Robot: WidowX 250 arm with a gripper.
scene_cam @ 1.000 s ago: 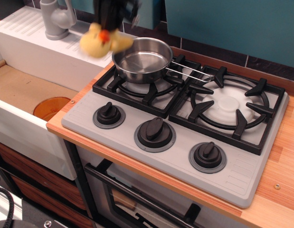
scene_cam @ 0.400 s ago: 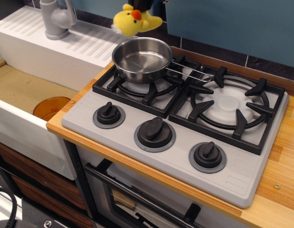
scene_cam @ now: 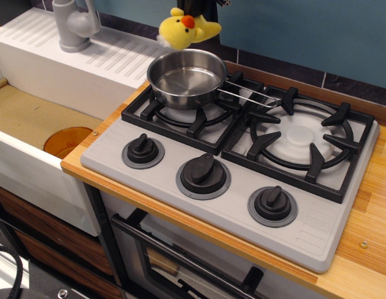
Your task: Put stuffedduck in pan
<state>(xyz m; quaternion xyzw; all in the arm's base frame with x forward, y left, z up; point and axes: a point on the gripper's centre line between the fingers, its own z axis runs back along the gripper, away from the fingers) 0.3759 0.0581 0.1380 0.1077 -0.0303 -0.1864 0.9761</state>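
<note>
Where the frame cuts off the bottom edge, a dark oven door handle (scene_cam: pixel 180 265) is only partly visible under the pale wood counter (scene_cam: pixel 361 249). On the counter sits a matte grey stove top (scene_cam: pixel 311 233) with three round black knobs (scene_cam: pixel 204 174) in grey rings, and behind them two black, angular burner grates (scene_cam: pixel 302 140). To the left, a round orange disc (scene_cam: pixel 67 141) lies in the beige sink basin (scene_cam: pixel 30 118), half hidden by the white front wall. The pan (scene_cam: pixel 186 78), round, shiny steel with a thin wire handle pointing right, rests on the left grate. Above its far rim hangs the stuffedduck (scene_cam: pixel 183 30), fuzzy yellow with an orange-red beak, clear of the pan. The gripper (scene_cam: pixel 196 7) is a dark shape cropped by the top edge; it seems to pinch the duck from above, but its jaws are not visible.
</note>
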